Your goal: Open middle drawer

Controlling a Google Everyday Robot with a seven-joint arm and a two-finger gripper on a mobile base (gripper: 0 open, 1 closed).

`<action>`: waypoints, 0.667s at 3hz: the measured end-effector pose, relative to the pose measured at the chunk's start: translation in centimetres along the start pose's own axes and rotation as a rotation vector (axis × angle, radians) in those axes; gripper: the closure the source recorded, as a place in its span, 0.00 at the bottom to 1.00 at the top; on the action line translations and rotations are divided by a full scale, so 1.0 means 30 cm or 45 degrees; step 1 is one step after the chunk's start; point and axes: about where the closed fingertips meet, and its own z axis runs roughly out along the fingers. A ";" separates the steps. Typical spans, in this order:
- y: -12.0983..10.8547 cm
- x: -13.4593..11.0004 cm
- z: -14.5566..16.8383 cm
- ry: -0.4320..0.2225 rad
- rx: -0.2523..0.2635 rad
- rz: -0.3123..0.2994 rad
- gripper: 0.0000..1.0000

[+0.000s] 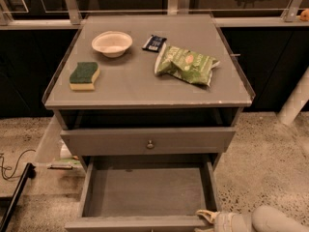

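The middle drawer [145,187] is pulled well out below the closed knobbed drawer [150,144]. Its plain grey inside shows and holds nothing. Its front panel [135,224] lies at the bottom edge of the view, and its knob is out of view. My gripper [206,216] is at the bottom right, right beside the right end of that front panel. The pale arm [270,221] trails off to the right behind it.
The grey cabinet top [145,81] carries a white bowl [112,43], a green-and-yellow sponge [84,75], a green chip bag [186,64] and a small dark packet [154,42]. A black cable and bar [14,197] lie on the speckled floor at left. A white post [297,103] stands at right.
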 end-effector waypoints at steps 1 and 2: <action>0.000 0.000 0.000 0.000 0.000 0.000 0.81; 0.000 0.000 0.000 0.000 0.000 0.000 0.57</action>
